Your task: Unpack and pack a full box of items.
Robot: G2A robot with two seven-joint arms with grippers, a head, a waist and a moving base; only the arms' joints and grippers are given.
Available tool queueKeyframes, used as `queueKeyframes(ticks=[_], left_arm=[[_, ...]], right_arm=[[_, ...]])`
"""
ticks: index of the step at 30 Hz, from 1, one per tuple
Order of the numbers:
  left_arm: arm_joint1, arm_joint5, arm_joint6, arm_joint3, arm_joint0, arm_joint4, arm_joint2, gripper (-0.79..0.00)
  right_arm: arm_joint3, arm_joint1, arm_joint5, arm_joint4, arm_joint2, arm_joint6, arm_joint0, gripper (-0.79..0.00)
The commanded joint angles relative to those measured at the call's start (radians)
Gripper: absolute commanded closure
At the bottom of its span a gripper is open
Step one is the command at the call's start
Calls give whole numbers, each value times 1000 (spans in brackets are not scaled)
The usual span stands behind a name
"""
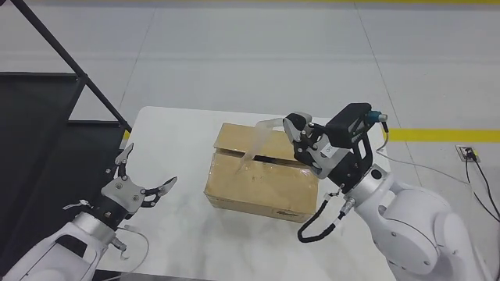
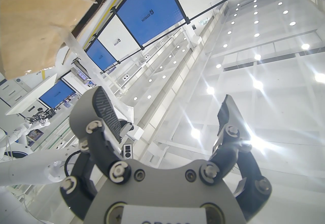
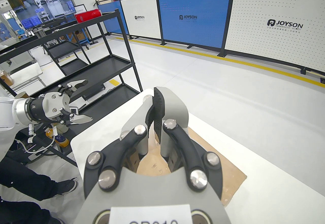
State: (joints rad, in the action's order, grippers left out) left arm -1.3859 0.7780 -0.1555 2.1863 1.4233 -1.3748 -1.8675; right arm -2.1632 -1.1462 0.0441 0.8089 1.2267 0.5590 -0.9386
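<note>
- Left gripper point(image 1: 151, 164) spread wide over table point(image 1: 172, 133) edge, box point(image 1: 262, 179) well apart beyond its fingertips.
- Right gripper point(image 1: 293, 122) pinching tape point(image 1: 258, 140) (lifted strip), box top just below.

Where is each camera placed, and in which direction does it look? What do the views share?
Top view: above the arms, facing down at the table and box; both arms show.
Left wrist view: on the left wrist, facing up at the ceiling; the open left gripper shows.
Right wrist view: on the right wrist, facing across the table to a shelf; the right gripper shows, shut on tape.
All three share the box.
</note>
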Motion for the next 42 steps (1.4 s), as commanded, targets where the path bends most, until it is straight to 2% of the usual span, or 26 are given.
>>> queueKeyframes(ticks=[1,7,17,20,26,29,34,37,39,40,42], left_arm=[[0,0,0,0,0,0,0,-785],[4,-19,20,13,7,17,28,-785],[21,-5,79,-7,13,99,91,-785],[23,12,97,-42,7,51,108,-785],[25,54,61,-99,-43,-99,144,-785],[30,7,35,-69,-68,8,180,-785],[38,-133,125,-54,-58,270,276,-785],[48,-269,206,-56,-43,533,330,-785],[56,-441,281,-85,-25,742,371,-785],[56,-479,297,-98,-16,768,381,-785],[56,-479,297,-98,-16,768,381,-785]], right_arm=[[7,1,12,17,-7,4,-10,0],[-30,-4,-21,104,-11,-45,12,0],[-66,-15,-41,104,-11,-71,54,0],[-88,-18,-39,109,-14,-85,74,0],[-115,-26,-39,91,-7,-134,98,0],[-124,-31,-52,55,-2,-154,110,0],[-138,-43,-141,2,-4,-193,123,0],[-146,-52,-209,-44,-13,-211,134,0],[-149,-55,-235,-49,-17,-207,141,0],[-149,-55,-235,-49,-17,-207,141,0],[-149,-55,-235,-49,-17,-207,141,0]])
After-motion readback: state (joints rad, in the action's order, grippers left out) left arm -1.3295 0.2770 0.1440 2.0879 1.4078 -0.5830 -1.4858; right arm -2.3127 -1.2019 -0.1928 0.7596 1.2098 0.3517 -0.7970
